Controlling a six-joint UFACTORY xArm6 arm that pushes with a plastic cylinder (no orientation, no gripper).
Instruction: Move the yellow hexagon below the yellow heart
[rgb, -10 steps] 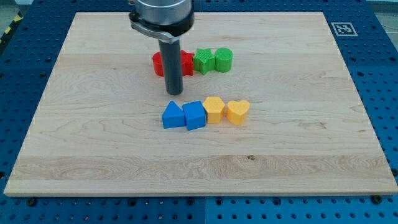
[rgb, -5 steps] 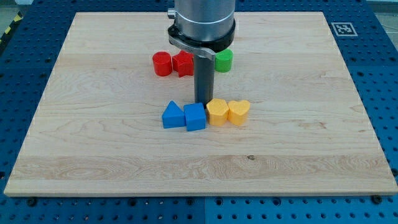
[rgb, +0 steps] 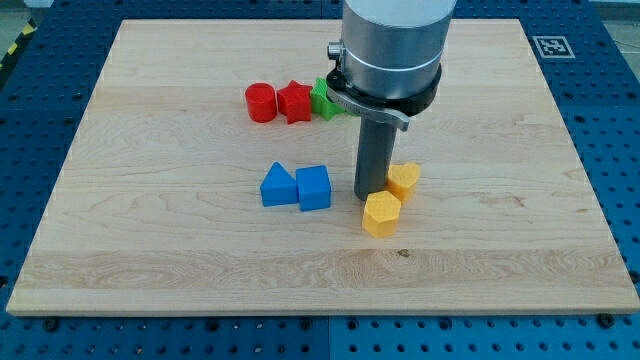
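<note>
The yellow hexagon (rgb: 381, 213) lies near the board's middle, just below and slightly left of the yellow heart (rgb: 404, 180). The two almost touch. My tip (rgb: 372, 195) stands on the board right above the hexagon and against the heart's left side. The rod hides part of the heart.
A blue triangle (rgb: 277, 186) and a blue cube (rgb: 313, 187) sit side by side left of my tip. A red cylinder (rgb: 261, 102), a red star (rgb: 294, 102) and a green star (rgb: 325, 100) stand in a row nearer the view's top; the arm covers what lies right of them.
My tip moved right, from beside the red blocks to between the yellow blocks. The hexagon slid down and right, away from the blue cube. The heart shifted slightly right.
</note>
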